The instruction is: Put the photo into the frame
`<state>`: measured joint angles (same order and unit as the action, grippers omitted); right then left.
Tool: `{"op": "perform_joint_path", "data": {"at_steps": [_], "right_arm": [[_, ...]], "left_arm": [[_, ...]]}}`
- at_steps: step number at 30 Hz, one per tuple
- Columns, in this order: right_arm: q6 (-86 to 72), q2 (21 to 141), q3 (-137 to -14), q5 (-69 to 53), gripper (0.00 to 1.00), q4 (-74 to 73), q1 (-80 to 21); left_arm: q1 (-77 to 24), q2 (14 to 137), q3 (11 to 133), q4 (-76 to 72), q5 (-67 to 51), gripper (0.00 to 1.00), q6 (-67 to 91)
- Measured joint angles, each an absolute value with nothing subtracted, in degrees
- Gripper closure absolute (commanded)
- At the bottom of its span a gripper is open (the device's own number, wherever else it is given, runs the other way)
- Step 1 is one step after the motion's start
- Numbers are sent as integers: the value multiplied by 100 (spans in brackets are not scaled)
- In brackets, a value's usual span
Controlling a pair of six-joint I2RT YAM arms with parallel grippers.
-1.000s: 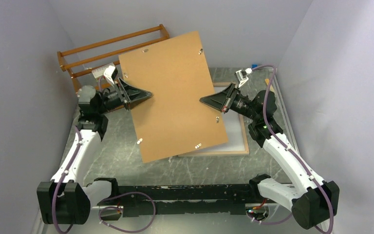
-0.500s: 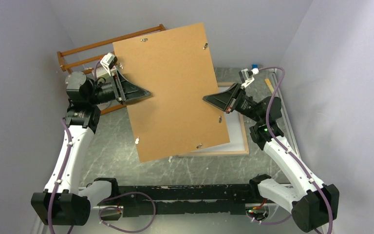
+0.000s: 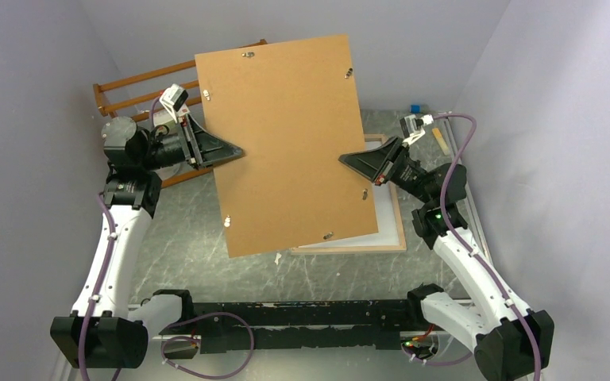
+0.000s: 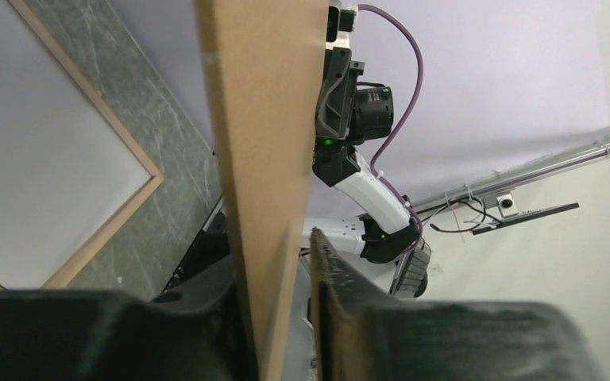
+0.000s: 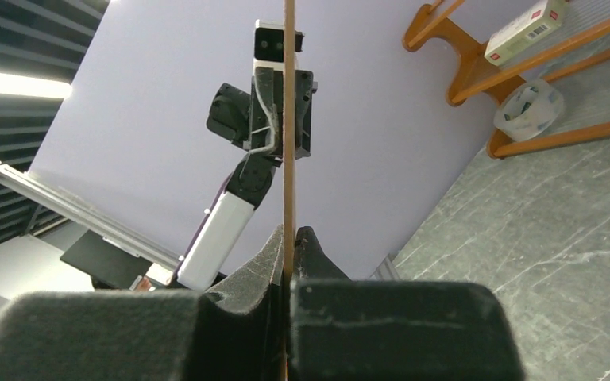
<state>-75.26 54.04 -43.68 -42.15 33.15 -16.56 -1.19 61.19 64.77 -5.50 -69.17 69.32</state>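
The large thin-rimmed rectangular picture frame (image 3: 401,222) with a pale wood rim lies flat on the grey marbled worktop (image 3: 183,246), right of centre. From the top camera I see only its right rim, part of its near rim and a short bit of its far rim. The rest is hidden behind the plain brown hardboard backing sheet (image 3: 286,143). The left wrist camera shows one corner of the frame (image 4: 152,178) with a whitish surface filling the rim. I cannot tell whether that surface is the pane or a sheet lying in it. I cannot locate the photo in any view.

The backing sheet is lifted clear of the worktop and held between both arms, its brown face turned toward the top camera, its long sides running away from the arm bases with a slight tilt. Small metal tabs (image 3: 327,235) sit along its edges.

The left claw (image 3: 237,151) is closing on the sheet's left edge; its wrist camera shows the board (image 4: 262,143) between the two fingers (image 4: 274,270). The right claw (image 3: 345,161) is closed on the right edge; its wrist camera sees the sheet edge-on (image 5: 289,119) as a thin line pinched between the fingertips (image 5: 290,234).

The orange-brown slatted wooden rack (image 3: 127,79) stands at the far left, behind the left arm.
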Motion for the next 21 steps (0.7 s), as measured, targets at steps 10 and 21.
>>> {"op": "perform_joint_path", "data": {"at_steps": [10,21], "right_arm": [[-7609,5706,-4593,-4379,71,3336,-1592],[-5017,5443,-5454,-2622,22,-132,-1520]], "left_arm": [[-82,6173,6563,-624,-6917,97,6836],[-106,6219,7192,121,-6204,98,6237]]}}
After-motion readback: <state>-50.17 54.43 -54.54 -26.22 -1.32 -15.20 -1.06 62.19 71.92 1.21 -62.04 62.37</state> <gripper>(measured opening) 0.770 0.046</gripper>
